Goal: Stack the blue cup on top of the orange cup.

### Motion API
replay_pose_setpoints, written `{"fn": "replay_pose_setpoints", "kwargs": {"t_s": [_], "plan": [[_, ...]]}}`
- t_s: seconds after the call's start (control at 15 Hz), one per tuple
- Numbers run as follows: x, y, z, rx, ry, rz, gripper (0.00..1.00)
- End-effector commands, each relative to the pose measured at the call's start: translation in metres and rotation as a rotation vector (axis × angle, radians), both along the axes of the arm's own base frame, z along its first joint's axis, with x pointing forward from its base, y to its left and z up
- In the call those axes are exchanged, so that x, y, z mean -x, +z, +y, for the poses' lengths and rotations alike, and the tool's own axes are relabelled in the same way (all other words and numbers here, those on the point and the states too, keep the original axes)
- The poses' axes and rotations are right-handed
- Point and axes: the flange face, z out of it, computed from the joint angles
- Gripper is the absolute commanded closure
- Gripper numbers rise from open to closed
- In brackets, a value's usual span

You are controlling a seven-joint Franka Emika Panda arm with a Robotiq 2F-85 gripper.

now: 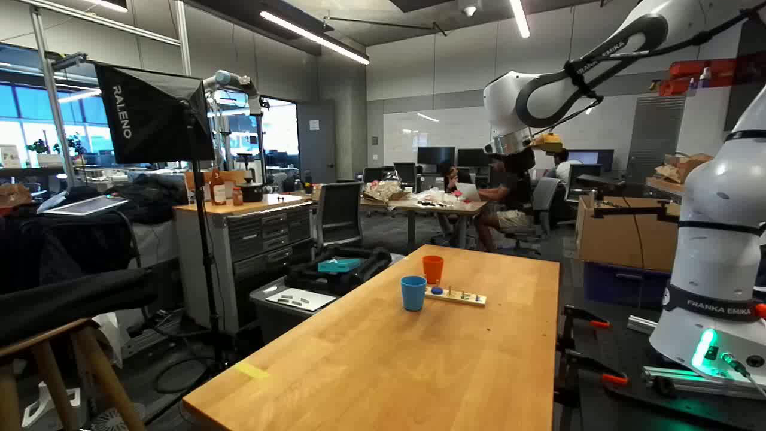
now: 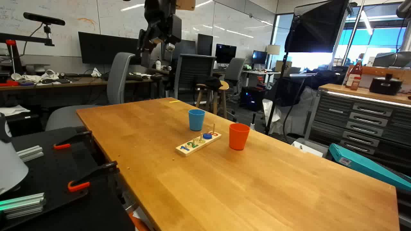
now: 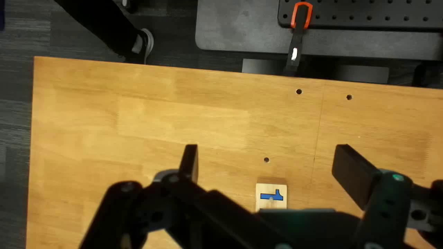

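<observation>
The blue cup point(image 1: 413, 294) stands upright on the wooden table, and it also shows in an exterior view point(image 2: 196, 120). The orange cup point(image 1: 433, 270) stands upright and apart from it, and it also shows in an exterior view point(image 2: 239, 137). Both cups have their open rims up. My gripper point(image 2: 158, 54) hangs high above the table, well above both cups. In the wrist view the gripper point(image 3: 268, 162) has its fingers wide apart with nothing between them. Neither cup shows in the wrist view.
A wooden number board point(image 2: 196, 145) with several pegs and a blue disc lies close beside the cups. Its end with the blue 1 shows in the wrist view point(image 3: 262, 186). Black clamps with orange parts point(image 2: 79, 186) grip the edge of the robot's stand beside the table.
</observation>
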Motion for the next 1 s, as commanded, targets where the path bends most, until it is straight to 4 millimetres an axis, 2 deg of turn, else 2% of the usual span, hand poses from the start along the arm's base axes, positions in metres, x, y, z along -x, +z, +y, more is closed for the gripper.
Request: {"fn": "replay_pose_setpoints", "kwargs": {"t_s": [0.0,0.27,0.4,0.53,0.67,0.93], "plan": [[-0.001,0.001,0.0,0.0,0.0,-0.002,0.0],[-0.001,0.002,0.0,0.0,0.0,-0.005,0.0],[-0.015,-0.003,0.007,-0.004,0.011,-0.028,0.0],[-0.044,-0.012,0.031,-0.022,0.06,-0.104,0.0],[-0.077,-0.03,0.065,-0.043,0.105,-0.173,0.0],[-0.134,-0.069,0.121,-0.084,0.15,-0.234,0.0]]}}
